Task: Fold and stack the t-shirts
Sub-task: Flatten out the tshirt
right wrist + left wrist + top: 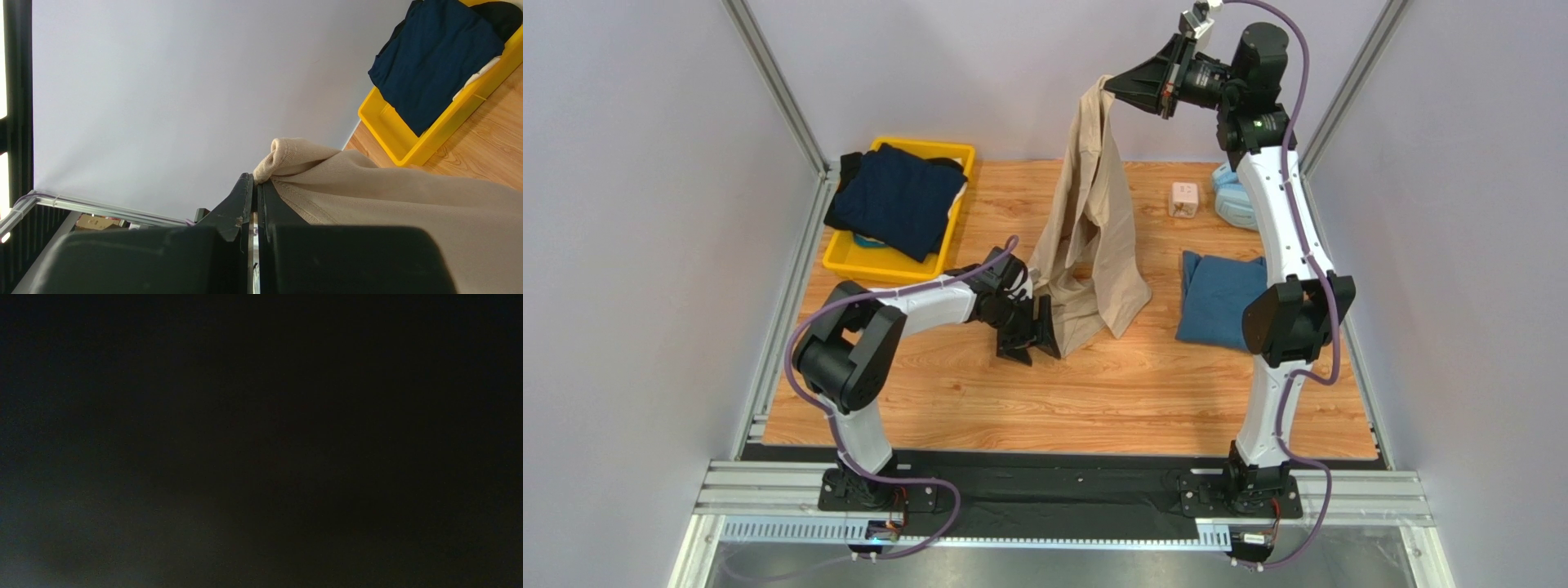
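Two-handed now: with right gripper (1133, 86) clenched atop beige t-shirt (1093, 233), shut wide-open left gripper (1038, 331) squarely over its lower corner.

- wood-grain table (1136, 392) fills the middle, its long side running 9 to 3.
- plain grey back wall (1014, 74) at 12.
- grey left wall (634, 245) at 9 and right wall (1468, 245) at 3.
- metal frame posts at 11 (775, 80) and 1 (1357, 74).
- black strip (1063, 478) along the table's edge at 6, touching the silver rails (1063, 508) nearer still.
- light is soft and even, with faint shadows on the wood.
- left wrist view is nearly all dark, with a dim glow at 7.
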Controlling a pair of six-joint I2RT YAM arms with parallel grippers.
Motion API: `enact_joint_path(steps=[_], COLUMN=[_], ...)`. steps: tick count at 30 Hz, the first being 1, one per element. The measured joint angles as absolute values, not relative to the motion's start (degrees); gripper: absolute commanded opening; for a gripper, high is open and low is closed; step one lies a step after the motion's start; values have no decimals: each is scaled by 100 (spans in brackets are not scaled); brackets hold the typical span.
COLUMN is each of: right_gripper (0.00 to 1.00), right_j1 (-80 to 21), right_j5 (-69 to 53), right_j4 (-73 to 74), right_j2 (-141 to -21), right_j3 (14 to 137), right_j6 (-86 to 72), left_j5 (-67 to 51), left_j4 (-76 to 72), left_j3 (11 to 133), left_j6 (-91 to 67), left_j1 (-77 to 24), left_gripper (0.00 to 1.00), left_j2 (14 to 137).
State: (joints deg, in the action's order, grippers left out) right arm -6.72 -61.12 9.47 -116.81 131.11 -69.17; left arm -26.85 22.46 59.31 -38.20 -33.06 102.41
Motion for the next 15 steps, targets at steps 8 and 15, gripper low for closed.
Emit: enact_joint_path(steps=[8, 15], right_gripper=[0, 0], right_j1=[-668, -622], right_j5=[-6171, -6270], right_j4=[714, 204], right_j2=[-11780, -11799], right_j3=[13111, 13109], right_j6=[-7096, -7430], left_j5=[-2558, -2198], left_j4=[2134, 2211], left_j3=[6261, 6606], left_j6=[-4066, -4084], left_j1=[-3345, -3363], left_gripper=[75, 70], left_j2=[10506, 10707])
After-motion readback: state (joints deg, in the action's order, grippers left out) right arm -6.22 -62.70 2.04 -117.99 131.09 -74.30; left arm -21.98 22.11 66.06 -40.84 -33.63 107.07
